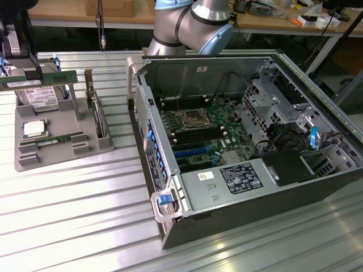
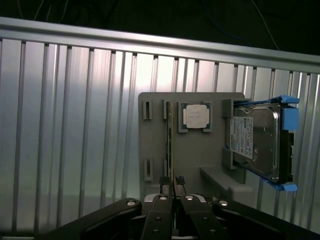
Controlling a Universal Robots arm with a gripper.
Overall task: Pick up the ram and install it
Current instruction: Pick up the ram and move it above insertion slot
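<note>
Ram (image 1: 57, 77): long, narrow green board, dark chips along it, raised level above the grey tray (image 1: 62, 156); gripper (image 2: 172, 184) nearly closed, pinching the ram's upper edge.

The black gripper (image 2: 172, 183) has its jaws closed on the ram (image 2: 172, 142), a long thin green circuit-board stick seen edge-on. The stick runs out from between the fingertips (image 2: 163, 181), in front of a grey plastic holder tray (image 2: 200, 155). Just beside the stick's far end, a square silver processor chip (image 2: 195, 116) sits in a recess of the tray. Beyond the chip, a silver box-like hard drive (image 2: 262, 145) with a white label (image 2: 242, 137) rests at the tray's edge, framed by a blue plastic bracket (image 2: 290, 118). The tray lies on a ribbed aluminium table (image 2: 75, 125).
</note>
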